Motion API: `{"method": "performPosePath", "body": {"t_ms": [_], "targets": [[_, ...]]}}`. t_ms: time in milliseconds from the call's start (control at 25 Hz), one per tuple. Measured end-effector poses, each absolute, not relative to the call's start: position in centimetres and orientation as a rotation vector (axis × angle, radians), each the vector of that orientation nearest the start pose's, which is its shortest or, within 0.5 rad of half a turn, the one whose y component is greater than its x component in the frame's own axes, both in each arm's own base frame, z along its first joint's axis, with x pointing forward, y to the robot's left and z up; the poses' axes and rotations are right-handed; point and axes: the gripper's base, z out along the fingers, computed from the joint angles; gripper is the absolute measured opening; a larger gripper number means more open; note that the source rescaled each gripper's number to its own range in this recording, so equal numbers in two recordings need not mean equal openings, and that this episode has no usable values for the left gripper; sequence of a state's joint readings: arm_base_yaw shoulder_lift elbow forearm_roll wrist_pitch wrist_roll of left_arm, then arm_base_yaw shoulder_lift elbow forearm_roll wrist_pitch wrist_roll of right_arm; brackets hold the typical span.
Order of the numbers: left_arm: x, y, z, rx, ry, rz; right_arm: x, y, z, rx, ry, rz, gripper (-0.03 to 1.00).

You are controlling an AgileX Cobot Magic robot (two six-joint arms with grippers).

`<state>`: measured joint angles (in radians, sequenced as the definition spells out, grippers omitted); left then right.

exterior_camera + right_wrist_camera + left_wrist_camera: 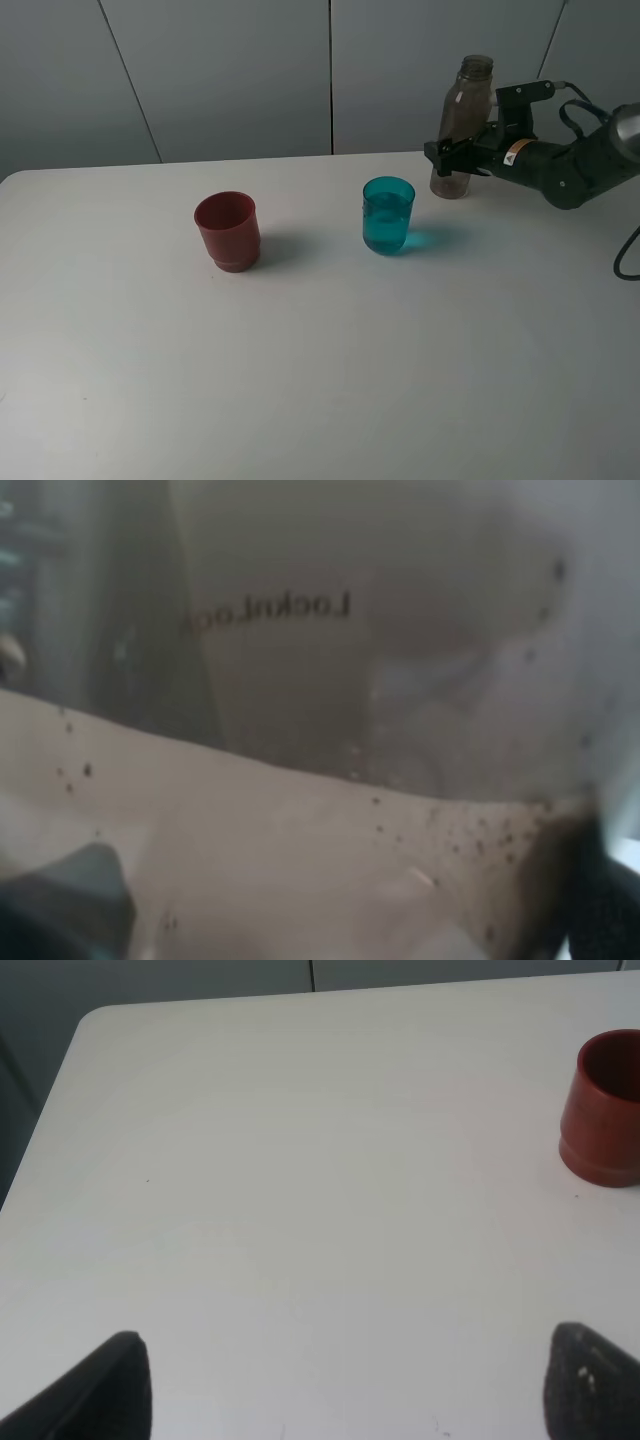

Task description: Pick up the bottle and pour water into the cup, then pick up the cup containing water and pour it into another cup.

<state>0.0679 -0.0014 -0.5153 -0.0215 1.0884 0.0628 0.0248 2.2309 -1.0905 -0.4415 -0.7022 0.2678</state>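
Note:
The smoky grey-brown bottle (pixel 463 125) stands upright at the back right of the table. My right gripper (pixel 452 156) is open around its lower part from the right. In the right wrist view the bottle (pixel 330 680) fills the picture, with the gripper (pixel 330 910) fingers at both its sides. The teal translucent cup (pixel 388 215) stands left of the bottle with water in it. The dark-red cup (pixel 228 231) stands further left and also shows in the left wrist view (pixel 605 1110). My left gripper (pixel 345 1385) is open and empty above bare table, well short of the red cup.
The white table (pixel 320 380) reaches to a grey panelled wall (pixel 250 70) at the back. Its left edge and rounded corner (pixel 90 1020) show in the left wrist view. The right arm (pixel 570 165) and a cable (pixel 628 250) hang over the table's right side.

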Motion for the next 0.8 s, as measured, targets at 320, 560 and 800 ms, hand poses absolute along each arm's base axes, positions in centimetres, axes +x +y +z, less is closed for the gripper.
{"method": "performPosePath", "body": {"t_ms": [320,560,800], "targets": [[-0.8,-0.2,27.9,-0.004,2.056,0.055,39.4,3.4,10.3,-0.296,1.967,0.239,0.98],[-0.8,-0.2,27.9,-0.004,2.056,0.055,35.5,3.3,12.6,-0.352,2.010,0.216,0.98],[-0.8,-0.2,27.9,-0.004,2.056,0.055,29.8,4.0,13.4,-0.560,2.035,0.234,0.98]]}}
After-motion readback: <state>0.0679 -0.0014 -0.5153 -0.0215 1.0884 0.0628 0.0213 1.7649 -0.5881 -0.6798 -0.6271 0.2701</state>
